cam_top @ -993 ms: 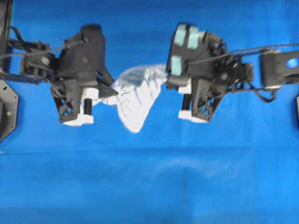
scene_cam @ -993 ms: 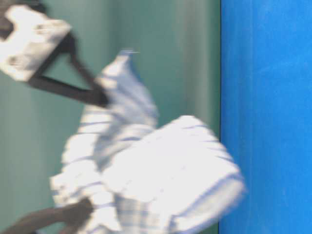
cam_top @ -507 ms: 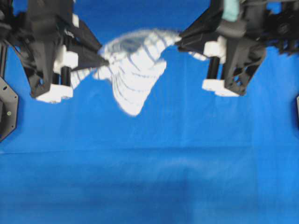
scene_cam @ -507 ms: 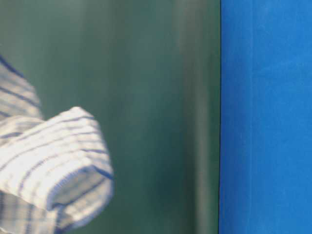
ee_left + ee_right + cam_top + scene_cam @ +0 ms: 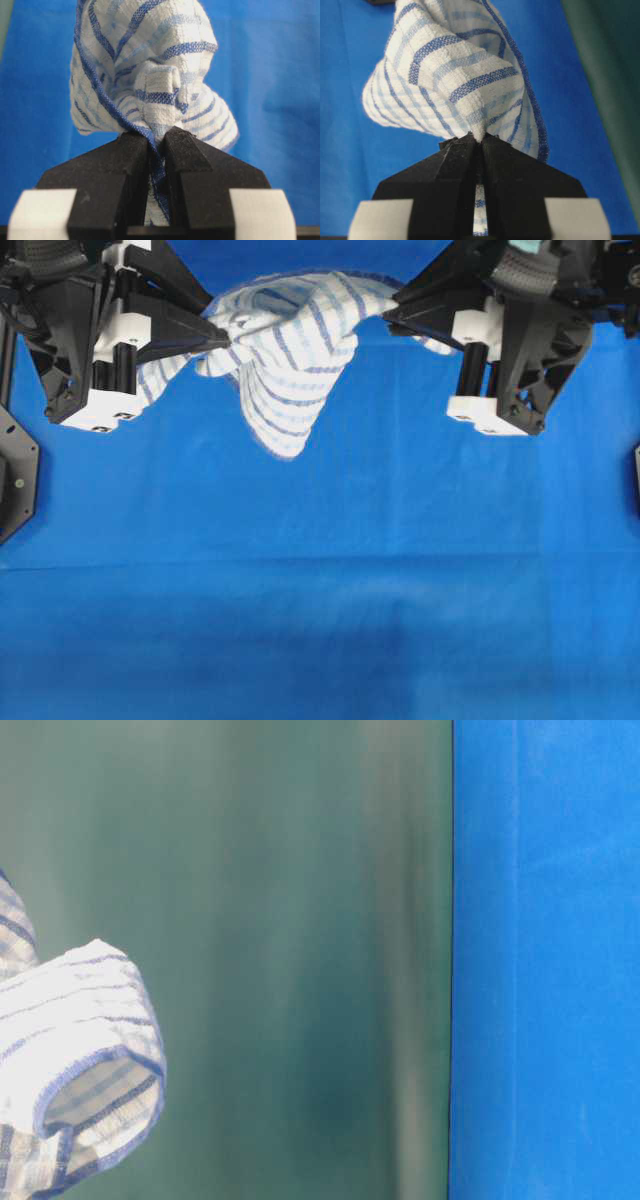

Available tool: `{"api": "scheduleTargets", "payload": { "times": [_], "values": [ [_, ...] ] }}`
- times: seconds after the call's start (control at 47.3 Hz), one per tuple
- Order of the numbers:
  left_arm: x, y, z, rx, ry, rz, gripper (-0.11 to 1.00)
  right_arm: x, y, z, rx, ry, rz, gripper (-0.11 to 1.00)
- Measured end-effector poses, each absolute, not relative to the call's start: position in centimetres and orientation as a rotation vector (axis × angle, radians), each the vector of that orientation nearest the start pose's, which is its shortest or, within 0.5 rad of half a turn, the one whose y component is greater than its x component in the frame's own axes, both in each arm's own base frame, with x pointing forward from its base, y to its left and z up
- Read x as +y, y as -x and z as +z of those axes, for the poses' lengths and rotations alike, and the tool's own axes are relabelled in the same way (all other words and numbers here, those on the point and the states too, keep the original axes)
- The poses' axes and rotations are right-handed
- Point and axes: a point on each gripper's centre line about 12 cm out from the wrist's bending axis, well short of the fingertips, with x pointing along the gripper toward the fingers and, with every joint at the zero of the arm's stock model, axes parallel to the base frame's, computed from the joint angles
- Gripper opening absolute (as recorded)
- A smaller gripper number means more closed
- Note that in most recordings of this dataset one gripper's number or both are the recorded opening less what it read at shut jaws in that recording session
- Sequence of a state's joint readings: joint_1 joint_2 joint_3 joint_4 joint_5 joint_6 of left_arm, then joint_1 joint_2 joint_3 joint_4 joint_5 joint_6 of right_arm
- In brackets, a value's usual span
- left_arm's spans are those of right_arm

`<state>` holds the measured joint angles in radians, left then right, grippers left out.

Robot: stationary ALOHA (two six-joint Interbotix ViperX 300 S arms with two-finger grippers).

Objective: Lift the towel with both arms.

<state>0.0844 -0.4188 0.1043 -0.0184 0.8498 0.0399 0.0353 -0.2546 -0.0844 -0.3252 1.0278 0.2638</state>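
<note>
Clearly lifted: the towel (image 5: 290, 350), white with blue and grey stripes in a check, hangs bunched between both grippers above the blue tablecloth (image 5: 320, 590).
Shape: upper edge stretched from one gripper to the other; the middle sags to a rounded point.
Left gripper (image 5: 222, 338): jaws pinched on one gathered corner; in the left wrist view cloth (image 5: 150, 85) runs down between the black fingers (image 5: 182, 150).
Right gripper (image 5: 388, 312): clamped on the opposite corner (image 5: 455, 80), tips pointing inward.
Arms: both angled in from the upper corners, white fittings facing down.
Cut off: arm bodies leave the overhead view's top edge.
Table-level view: only a towel fold (image 5: 70, 1060) shows, at the left edge.
</note>
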Motion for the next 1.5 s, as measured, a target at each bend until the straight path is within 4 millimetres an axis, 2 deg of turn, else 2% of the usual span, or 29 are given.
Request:
{"api": "scheduleTargets", "payload": {
  "times": [0.296,0.338,0.359,0.423,0.507,0.571,0.634,0.676,0.824,0.951,1.12,1.247,1.5],
  "values": [
    [2.5,-31.9,45.9,0.525,-0.003,0.061,0.05,-1.9,-35.5,46.2,0.647,0.014,-0.259,0.04],
    [2.5,-31.9,45.9,0.522,-0.003,0.062,0.08,-1.9,-35.6,46.2,0.646,0.017,-0.259,0.06],
    [2.5,-31.9,45.9,0.520,-0.003,0.062,0.11,-1.9,-35.6,46.2,0.646,0.015,-0.260,0.09],
    [2.5,-32.0,46.0,0.513,-0.004,0.060,0.28,-1.9,-35.6,46.2,0.646,0.015,-0.260,0.29],
    [2.6,-32.1,46.0,0.503,-0.002,0.063,0.55,-2.0,-35.6,46.2,0.646,0.021,-0.266,0.55],
    [2.6,-32.1,45.8,0.502,-0.004,0.062,0.75,-2.2,-35.6,46.1,0.646,0.029,-0.275,0.67],
    [2.6,-32.0,45.4,0.508,-0.002,0.063,0.88,-2.2,-35.6,46.0,0.649,0.034,-0.281,0.67],
    [2.5,-31.9,45.1,0.514,-0.003,0.062,0.92,-2.3,-35.6,45.9,0.649,0.036,-0.286,0.65],
    [2.5,-31.9,43.8,0.542,0.000,0.062,0.90,-2.3,-35.6,45.2,0.668,0.039,-0.291,0.65],
    [2.6,-32.1,42.0,0.569,0.008,0.064,0.90,-2.3,-35.7,43.3,0.706,0.031,-0.294,0.65],
    [2.1,-32.3,37.7,0.612,0.017,0.053,0.90,-2.1,-36.3,39.5,0.755,0.015,-0.289,0.65],
    [1.5,-32.4,34.2,0.633,0.029,0.040,0.90,-1.8,-36.7,36.0,0.763,-0.015,-0.276,0.65],
    [0.8,-32.1,27.1,0.676,0.064,0.039,0.90,-1.0,-38.0,27.7,0.795,-0.075,-0.232,0.65]
  ]
}}
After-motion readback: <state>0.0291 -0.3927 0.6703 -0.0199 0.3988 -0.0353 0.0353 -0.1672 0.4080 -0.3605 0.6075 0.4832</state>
